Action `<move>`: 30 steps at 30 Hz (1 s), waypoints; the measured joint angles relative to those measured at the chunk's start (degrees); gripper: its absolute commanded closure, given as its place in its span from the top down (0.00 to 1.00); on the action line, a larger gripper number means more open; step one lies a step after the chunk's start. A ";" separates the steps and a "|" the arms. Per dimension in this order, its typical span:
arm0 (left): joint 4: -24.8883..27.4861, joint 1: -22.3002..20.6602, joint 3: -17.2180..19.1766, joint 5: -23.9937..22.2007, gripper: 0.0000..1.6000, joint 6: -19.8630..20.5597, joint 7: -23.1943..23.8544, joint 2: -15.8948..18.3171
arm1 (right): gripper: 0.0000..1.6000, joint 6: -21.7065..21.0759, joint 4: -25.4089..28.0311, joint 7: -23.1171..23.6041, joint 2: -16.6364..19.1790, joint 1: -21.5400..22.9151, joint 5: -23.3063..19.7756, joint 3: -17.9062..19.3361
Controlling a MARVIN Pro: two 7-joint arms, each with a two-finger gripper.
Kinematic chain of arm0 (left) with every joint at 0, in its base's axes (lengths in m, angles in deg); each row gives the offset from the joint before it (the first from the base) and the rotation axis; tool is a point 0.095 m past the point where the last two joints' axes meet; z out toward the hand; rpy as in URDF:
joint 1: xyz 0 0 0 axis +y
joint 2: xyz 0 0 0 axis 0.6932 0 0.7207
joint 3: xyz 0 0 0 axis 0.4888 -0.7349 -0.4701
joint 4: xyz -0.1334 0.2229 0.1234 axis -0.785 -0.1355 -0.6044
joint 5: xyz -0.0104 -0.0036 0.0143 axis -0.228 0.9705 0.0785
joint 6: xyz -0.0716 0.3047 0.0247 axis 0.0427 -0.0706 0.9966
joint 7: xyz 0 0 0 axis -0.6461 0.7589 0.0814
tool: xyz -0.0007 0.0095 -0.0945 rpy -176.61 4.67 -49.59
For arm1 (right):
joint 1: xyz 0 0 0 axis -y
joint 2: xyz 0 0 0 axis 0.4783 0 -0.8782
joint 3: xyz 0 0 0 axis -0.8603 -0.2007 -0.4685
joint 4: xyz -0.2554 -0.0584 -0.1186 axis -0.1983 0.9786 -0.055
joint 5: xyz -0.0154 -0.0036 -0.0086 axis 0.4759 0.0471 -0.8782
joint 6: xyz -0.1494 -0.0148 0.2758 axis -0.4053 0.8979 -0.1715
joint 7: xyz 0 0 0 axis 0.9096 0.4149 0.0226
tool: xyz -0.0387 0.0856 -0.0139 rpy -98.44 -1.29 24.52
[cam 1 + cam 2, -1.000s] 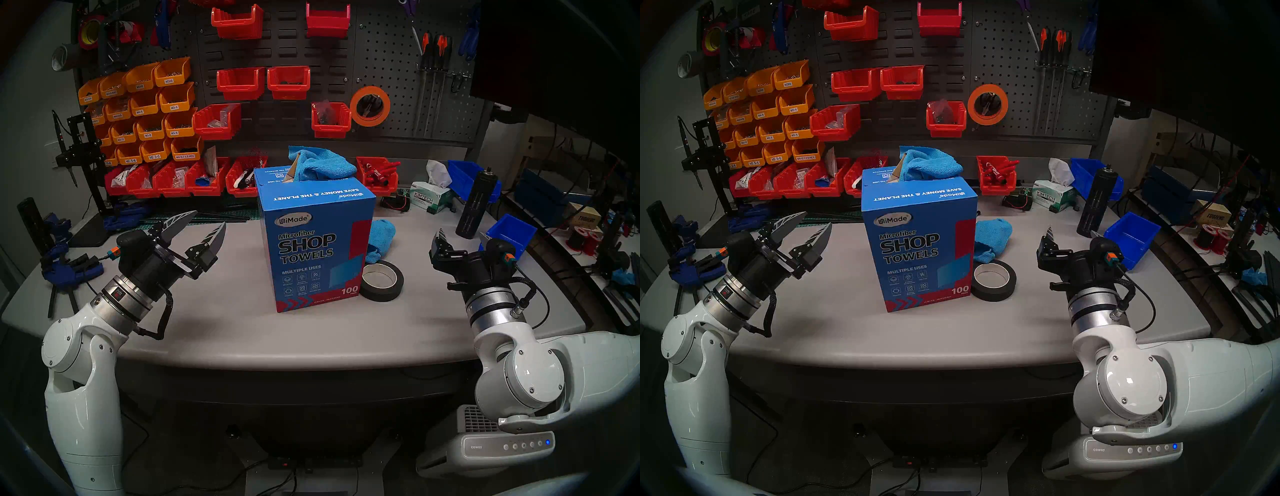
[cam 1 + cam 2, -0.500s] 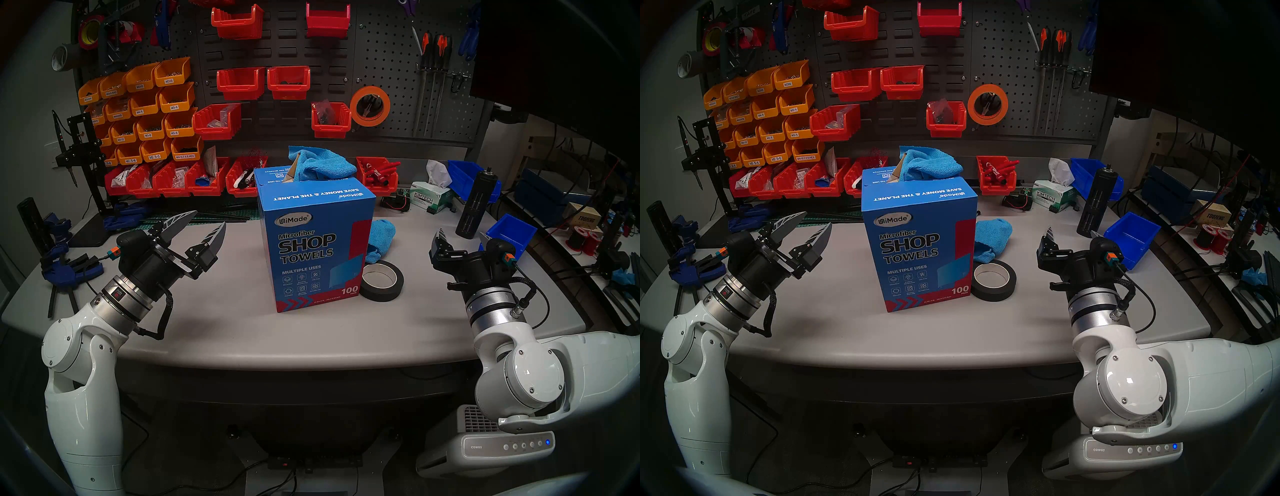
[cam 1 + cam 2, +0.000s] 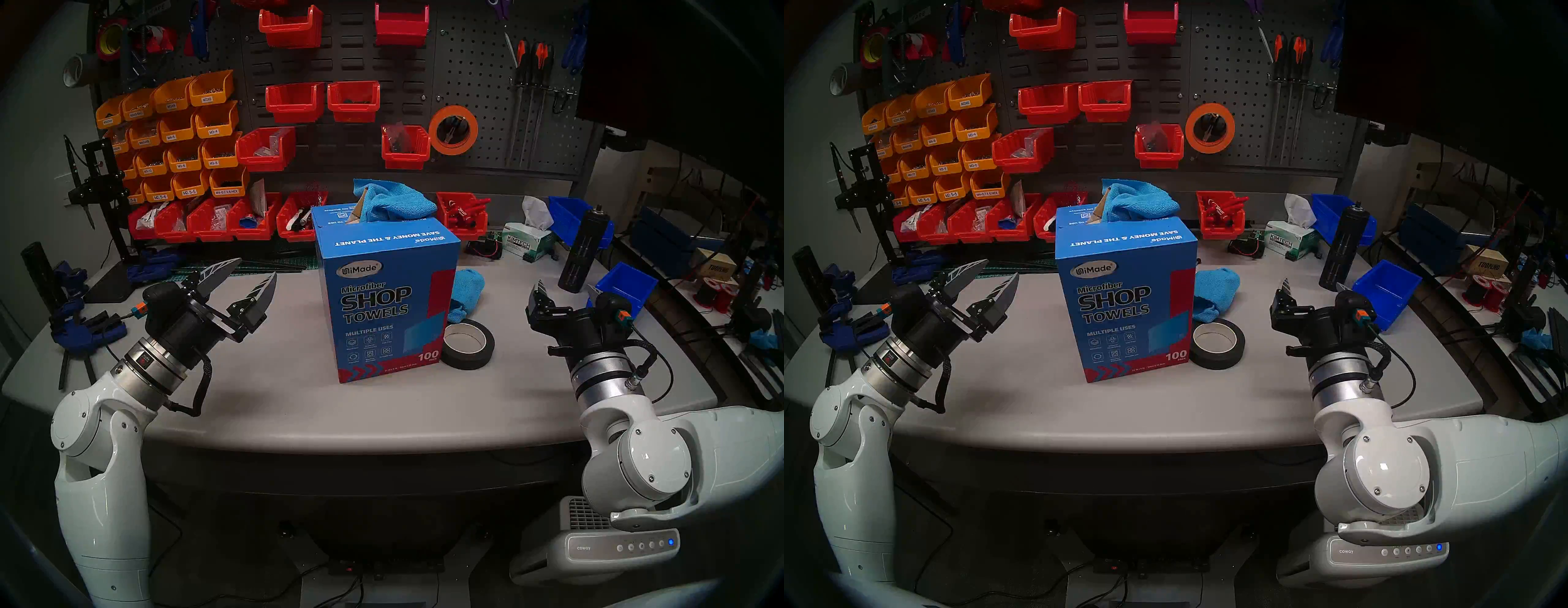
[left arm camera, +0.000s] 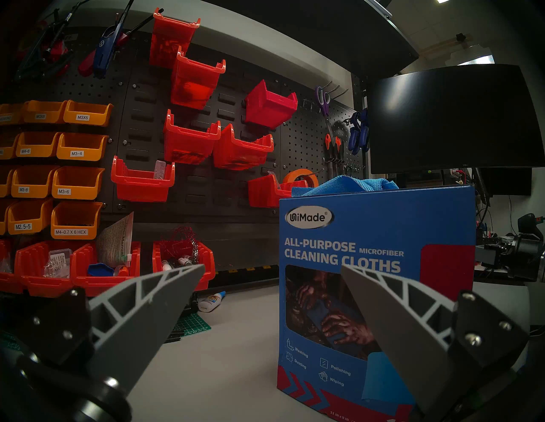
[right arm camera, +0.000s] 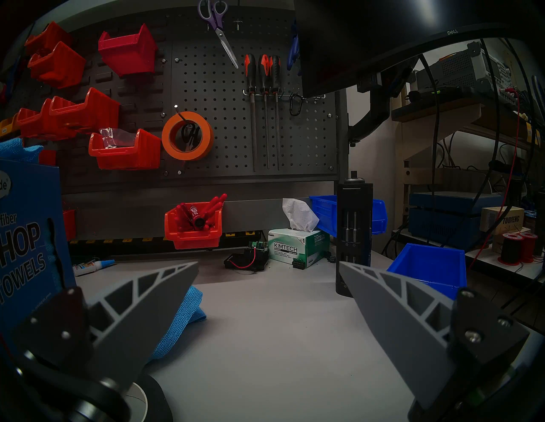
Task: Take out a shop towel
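From your left wrist camera, the carton point(image 4: 377, 294) shows its "CLEANING CLOTHS" side, which the head views miss; your left gripper point(image 3: 250, 276) hangs open beside it, holding nothing. Up top, the shop towel point(image 3: 392, 199) spills crumpled from the carton's opening. To the carton's right a second blue cloth point(image 3: 466, 293) lies on the table point(image 3: 275, 403), touching a black tape roll point(image 3: 468, 344). Your right gripper point(image 5: 268, 271) is open and empty, well apart, facing the tissue box point(image 5: 300, 244).
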 measured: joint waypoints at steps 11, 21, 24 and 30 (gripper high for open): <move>0.00 0.00 0.00 0.01 1.00 0.00 0.00 0.00 | 1.00 0.00 0.00 0.00 0.00 0.00 0.00 0.00; 0.00 -0.01 0.00 0.01 1.00 0.00 0.01 -0.02 | 1.00 0.00 0.00 0.00 0.00 0.00 0.00 0.00; 0.00 -0.01 0.01 0.01 1.00 0.00 0.01 -0.02 | 1.00 0.00 0.00 0.00 0.00 0.00 0.00 0.00; 0.00 -0.01 0.01 0.02 1.00 0.00 0.01 -0.02 | 1.00 0.00 0.00 0.00 0.00 0.00 0.00 0.00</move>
